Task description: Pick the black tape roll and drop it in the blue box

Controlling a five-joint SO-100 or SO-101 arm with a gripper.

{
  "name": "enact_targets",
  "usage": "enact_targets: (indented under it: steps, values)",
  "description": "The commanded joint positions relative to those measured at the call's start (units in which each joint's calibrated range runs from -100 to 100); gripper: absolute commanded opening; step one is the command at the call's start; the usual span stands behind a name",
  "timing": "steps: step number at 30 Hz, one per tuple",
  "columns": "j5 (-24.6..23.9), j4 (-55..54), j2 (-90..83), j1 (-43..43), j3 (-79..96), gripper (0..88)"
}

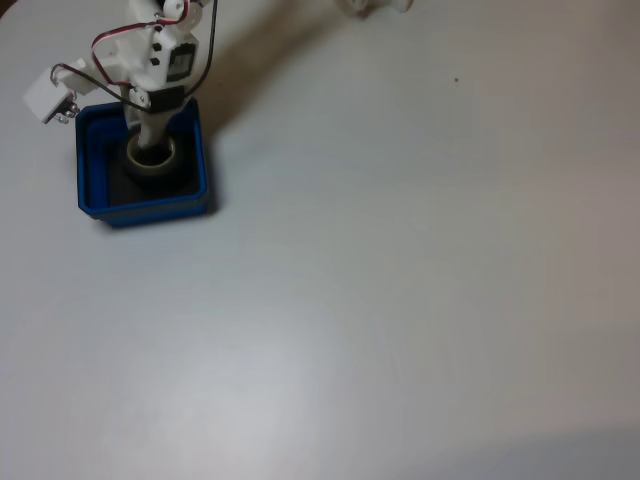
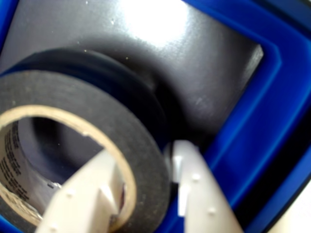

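Black tape roll (image 2: 73,145) sits closest in our wrist view, one finger (image 2: 85,194) of the tool (image 2: 146,194) inside its beige core and the other outside, closed on the roll's wall. Just beyond it we see the dark floor of the blue box (image 2: 272,121), so the roll is already inside the box walls; we judge only the release and withdrawal remain. In the fixed view the box (image 1: 142,208) stands near the bench's (image 1: 400,300) far left corner, the tool (image 1: 150,150) lowered into it. Nothing nearby blocks the way except the box's own rim.
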Motion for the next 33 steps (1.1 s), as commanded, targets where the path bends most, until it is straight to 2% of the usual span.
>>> enact_targets:
  steps: [1,16,24,33]
  values:
    - [0.33,-1.24,-1.08,-0.41,-4.24,0.5]
    - [0.51,-1.24,-0.99,-1.58,-4.24,1.4]
    - [0.51,-1.24,-0.99,-1.68,-4.24,12.4]
    - [0.51,-1.24,-0.99,-1.68,-4.24,12.9]
